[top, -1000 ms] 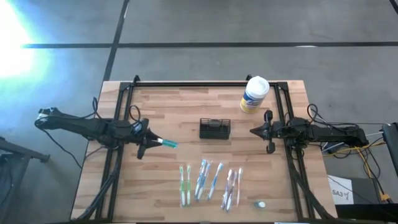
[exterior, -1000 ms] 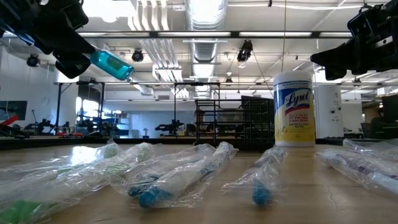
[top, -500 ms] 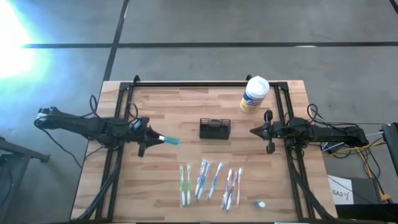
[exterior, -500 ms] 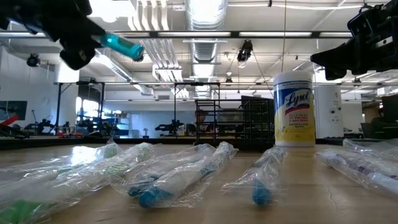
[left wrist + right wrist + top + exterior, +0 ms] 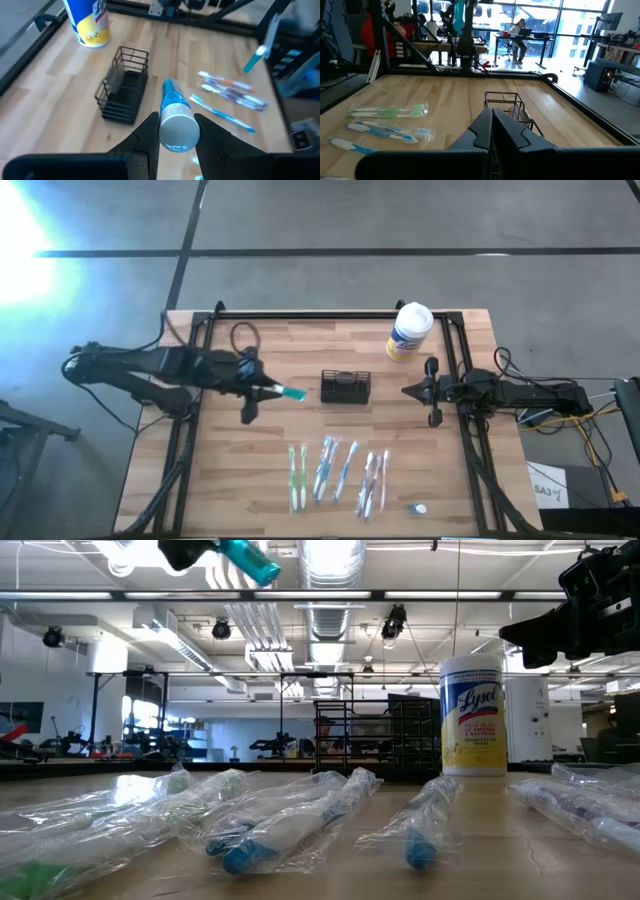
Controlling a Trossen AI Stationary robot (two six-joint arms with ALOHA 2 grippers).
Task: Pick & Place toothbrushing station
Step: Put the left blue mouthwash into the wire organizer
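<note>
My left gripper (image 5: 262, 388) is shut on a teal toothpaste tube (image 5: 290, 392) with a white cap, held in the air just left of the black wire-mesh caddy (image 5: 345, 387). The caddy stands on its base at the table's middle and also shows in the left wrist view (image 5: 123, 85). My right gripper (image 5: 408, 391) is shut and empty, hovering right of the caddy (image 5: 507, 107). In the low view the tube (image 5: 248, 558) is high at the top. My left gripper pinches the tube's white cap end (image 5: 178, 131) between its two fingers (image 5: 147, 135). The fingers come from the table's left, slanting a little down, and lie along the tube. The teal body (image 5: 172, 97) sticks out past the fingertips toward the caddy, lifted clear of the table.
Several toothbrushes in clear wrappers (image 5: 335, 473) lie in a row near the front edge. A white canister with a yellow label (image 5: 409, 331) stands at the far right. A small round thing (image 5: 420, 508) lies at the front right. Black frame rails (image 5: 196, 360) run along the table's sides.
My left gripper has gone toward the table's right edge and the caddy, and has risen, still shut on the toothpaste tube. The tube has travelled with it, staying clear of the table with its teal end toward the caddy.
</note>
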